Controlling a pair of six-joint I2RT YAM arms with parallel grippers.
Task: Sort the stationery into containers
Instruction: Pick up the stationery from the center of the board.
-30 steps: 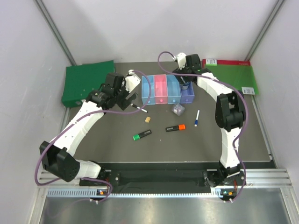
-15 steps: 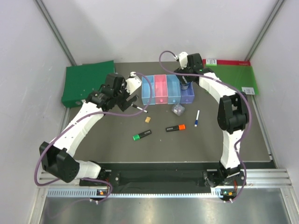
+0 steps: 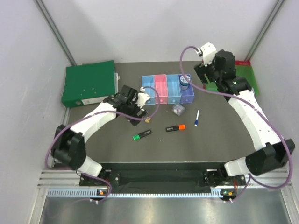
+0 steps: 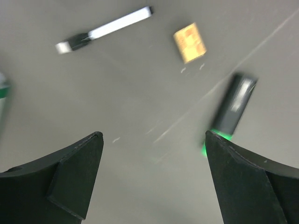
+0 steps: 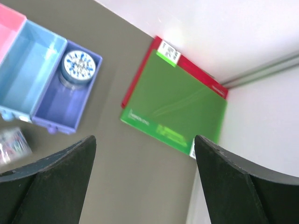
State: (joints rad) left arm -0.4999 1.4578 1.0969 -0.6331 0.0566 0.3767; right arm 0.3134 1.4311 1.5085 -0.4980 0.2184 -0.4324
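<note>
Both arms have shifted: the right gripper (image 5: 142, 140) has lifted away from the trays toward the far right corner, and the round blue-grey tin (image 3: 185, 81) it hovered with now sits in the far end of the purple-blue tray (image 3: 188, 94). The left gripper (image 4: 154, 135) has swung right and nearer. It now hangs over the table (image 3: 93, 140) just near of the trays. Both grippers have their fingers spread wide with nothing between them.

A big green folder (image 3: 88, 83) lies at the far left. The green red-edged board (image 5: 175, 105) lies at the far right, partly under the right arm. The row of four trays (image 3: 161, 88) runs left to right at the far middle.

The orange-capped highlighter (image 3: 175, 127) lies left to right, cap to the right. Left of it, the green-capped highlighter (image 3: 142, 135) lies on a slight slant, cap at its near-left end.

The black-white marker (image 4: 103, 30) lies flat under the left gripper, slanted in the wrist view. The blue-white pen (image 3: 197, 118) runs near to far, blue end nearest. The clear clip box (image 3: 177, 109) sits just near of the trays. The tan block (image 3: 147, 120) lies by the left gripper.
</note>
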